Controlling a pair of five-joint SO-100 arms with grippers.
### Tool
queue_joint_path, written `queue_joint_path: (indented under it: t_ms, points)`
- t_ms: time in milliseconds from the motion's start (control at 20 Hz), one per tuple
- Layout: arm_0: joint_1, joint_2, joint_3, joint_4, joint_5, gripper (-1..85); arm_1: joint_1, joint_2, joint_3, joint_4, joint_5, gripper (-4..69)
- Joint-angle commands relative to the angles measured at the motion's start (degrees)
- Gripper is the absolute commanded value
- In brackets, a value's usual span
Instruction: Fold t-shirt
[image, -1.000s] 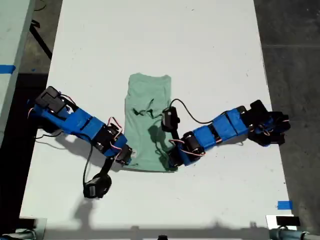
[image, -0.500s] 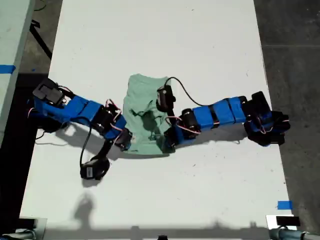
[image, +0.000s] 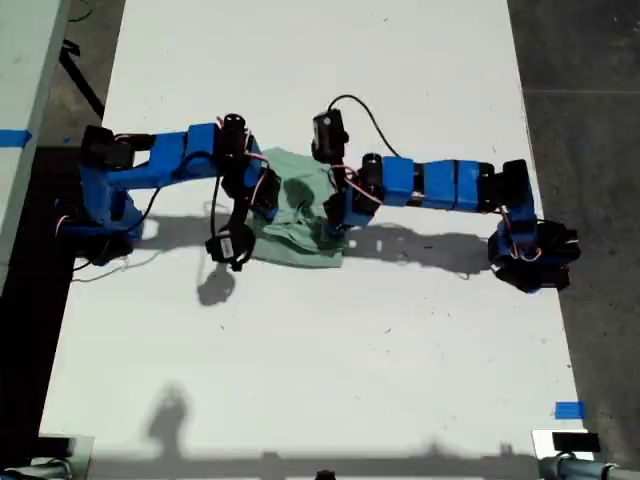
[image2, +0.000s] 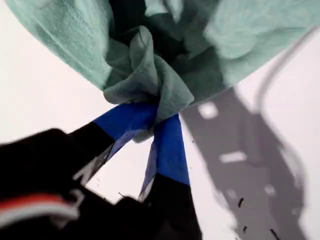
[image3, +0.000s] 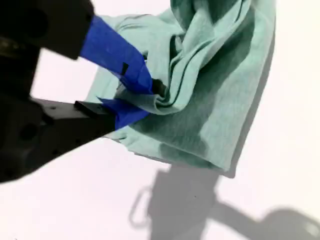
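In the exterior view the t-shirt (image: 300, 225) lies bunched near the middle of the white bench (image: 320, 400), between two blue arms that reach in from the exterior view's left and right and meet over it; I judge the hem end is being carried over the collar end to halve the cloth, and each arm takes one corner so the edge travels level. The wrist views do not settle which arm is which. In the first wrist view, my first pincer (image2: 152, 117) is closed tight on a gathered knot of pale mint cloth, its blue-taped fingers (image2: 170, 150) nearly meeting; the soft, matte fabric hangs away in loose folds. In the second wrist view, my second pincer (image3: 132, 95) is likewise clamped on a pleated edge of the t-shirt, which sags in smooth layered creases above the bench.
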Motion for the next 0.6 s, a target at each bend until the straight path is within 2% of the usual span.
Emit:
queue_joint_path:
  t_ms: [0, 200, 550]
  points:
    - [-5.0, 5.4, -1.3, 1.3, 1.8, -0.1, 5.2, 9.1, -2.9, -1.1, -3.5, -1.3]
    - [-8.5, 5.8, -0.3, 0.4, 2.8, -0.1, 9.8, 10.5, -2.3, -3.8, -6.2, -1.3]
    - [-13.0, 0.1, 0.0, -4.0, 5.4, 0.0, 13.4, 5.7, 1.1, -9.9, -6.3, -1.3]
